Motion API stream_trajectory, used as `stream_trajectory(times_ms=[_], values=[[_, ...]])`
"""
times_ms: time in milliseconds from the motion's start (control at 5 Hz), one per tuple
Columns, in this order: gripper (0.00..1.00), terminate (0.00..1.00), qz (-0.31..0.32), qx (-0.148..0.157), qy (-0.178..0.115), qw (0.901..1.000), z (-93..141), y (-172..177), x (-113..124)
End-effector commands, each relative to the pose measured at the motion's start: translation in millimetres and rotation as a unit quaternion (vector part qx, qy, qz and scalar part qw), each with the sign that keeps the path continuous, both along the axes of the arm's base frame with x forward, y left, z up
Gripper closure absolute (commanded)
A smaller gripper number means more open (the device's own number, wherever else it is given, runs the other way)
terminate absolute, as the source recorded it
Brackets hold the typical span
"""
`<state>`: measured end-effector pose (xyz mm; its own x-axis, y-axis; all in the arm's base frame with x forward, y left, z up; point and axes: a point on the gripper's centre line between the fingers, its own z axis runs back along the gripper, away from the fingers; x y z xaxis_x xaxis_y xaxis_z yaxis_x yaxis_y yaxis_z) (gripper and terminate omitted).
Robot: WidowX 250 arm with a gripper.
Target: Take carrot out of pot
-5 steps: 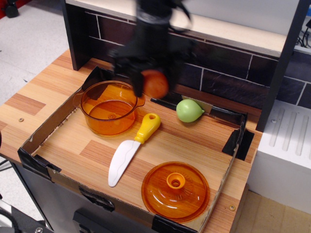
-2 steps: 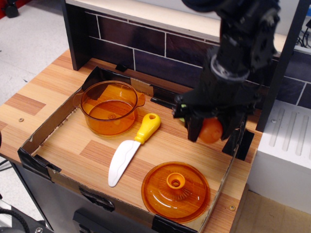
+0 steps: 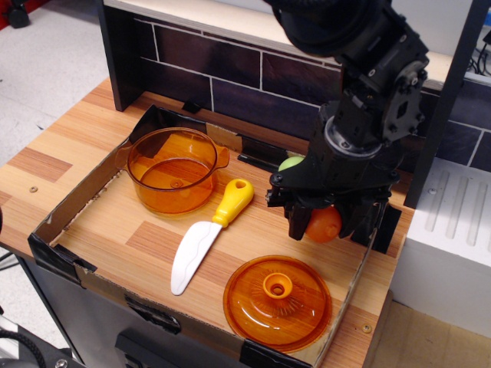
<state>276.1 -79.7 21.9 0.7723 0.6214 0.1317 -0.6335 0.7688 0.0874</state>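
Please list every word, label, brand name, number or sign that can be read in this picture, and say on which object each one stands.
No readable text, number, brand or sign is visible in this view.
The pot, the lid, the knife, the carrot in the gripper, the pear toy and the tray show plain surfaces.

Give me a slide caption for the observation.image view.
Gripper holds the carrot low over the tray's right side, clear of the empty pot.
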Motion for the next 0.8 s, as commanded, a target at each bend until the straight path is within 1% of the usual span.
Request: stream_trajectory(times_ms=[0,200,400,600], values=[[0.00,0.00,0.015,0.008,-0.012,0.9998,-7.3,3.4,6.7],[0.00,0.00,0.026,0.013,-0.004,0.9996,-13.6,2.5,7.0],[0.00,0.00,0.040,0.010,-0.013,0.9991,-8.8,1.9,7.4],[0.00,1.00,0.055,-0.022,-0.021,0.9980,9.6,0.6,8.7]])
